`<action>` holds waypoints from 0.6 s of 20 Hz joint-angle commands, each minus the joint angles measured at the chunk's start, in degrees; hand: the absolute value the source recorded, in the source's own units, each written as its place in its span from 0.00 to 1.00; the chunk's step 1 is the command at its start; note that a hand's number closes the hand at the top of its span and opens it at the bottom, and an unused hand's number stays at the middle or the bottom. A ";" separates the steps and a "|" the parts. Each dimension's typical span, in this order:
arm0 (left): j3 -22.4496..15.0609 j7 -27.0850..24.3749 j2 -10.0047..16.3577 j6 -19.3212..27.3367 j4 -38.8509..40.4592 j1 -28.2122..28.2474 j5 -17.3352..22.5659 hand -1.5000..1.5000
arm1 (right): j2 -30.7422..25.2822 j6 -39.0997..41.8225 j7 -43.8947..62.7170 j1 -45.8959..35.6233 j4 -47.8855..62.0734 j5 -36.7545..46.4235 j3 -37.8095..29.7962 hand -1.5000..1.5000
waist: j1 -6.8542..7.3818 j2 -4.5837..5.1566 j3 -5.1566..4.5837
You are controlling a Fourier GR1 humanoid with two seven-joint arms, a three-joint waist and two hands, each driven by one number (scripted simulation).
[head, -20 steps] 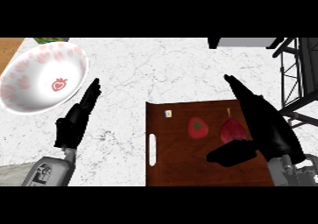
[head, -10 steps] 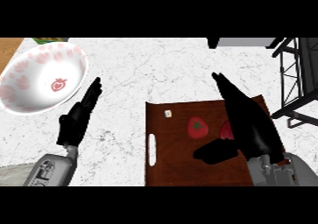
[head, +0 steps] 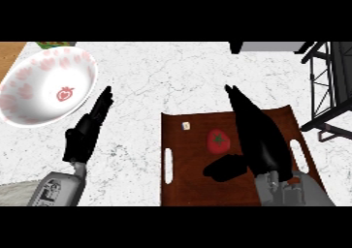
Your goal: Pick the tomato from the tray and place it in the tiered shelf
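A red tomato (head: 219, 140) with a green star-shaped top lies on the dark brown tray (head: 189, 186) at the lower centre-right. My right hand (head: 256, 135) stretches over the tray just right of the tomato. It is open, with straight fingers pointing away from me and the thumb (head: 225, 168) sticking out below the tomato. Nothing is in its grasp. The black wire tiered shelf (head: 334, 82) stands at the far right edge. My left hand (head: 85, 135) rests open on the marble counter, left of the tray.
A white bowl (head: 46, 87) with a pink pattern sits at the upper left, close to the left hand's fingertips. A small pale tag (head: 184, 126) lies on the tray's far left corner. A dark block (head: 268, 47) sits at the top edge.
My right hand has slid left across the tray, closer to the tomato, and now covers a second red item that showed beside it. The left hand has stayed still.
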 commanded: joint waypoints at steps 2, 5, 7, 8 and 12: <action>0.36 -0.05 -1.40 -0.33 2.01 -1.00 -0.48 0.50 | 2.18 1.57 5.12 3.82 0.00 3.11 0.50 0.00 | -0.26 0.03 0.01; 2.01 -1.37 1.00 -2.19 0.37 0.76 -0.08 0.50 | 3.99 3.98 6.00 1.14 1.56 3.88 -1.79 0.00 | 0.01 0.02 0.01; 2.90 -1.50 -0.91 -1.40 3.78 -2.84 0.03 0.50 | 4.53 3.60 3.47 1.62 4.11 4.08 -2.88 0.00 | -0.12 0.08 0.01; -0.23 2.34 -1.84 0.59 -2.72 0.63 -2.27 0.50 | 4.64 5.83 6.98 2.33 -0.56 4.16 -2.40 0.00 | 0.00 -0.09 0.03; 1.40 0.95 -2.10 -0.49 1.09 -1.71 -2.31 0.50 | 7.32 4.94 2.66 0.93 7.42 6.98 -3.06 0.00 | 0.00 0.07 0.02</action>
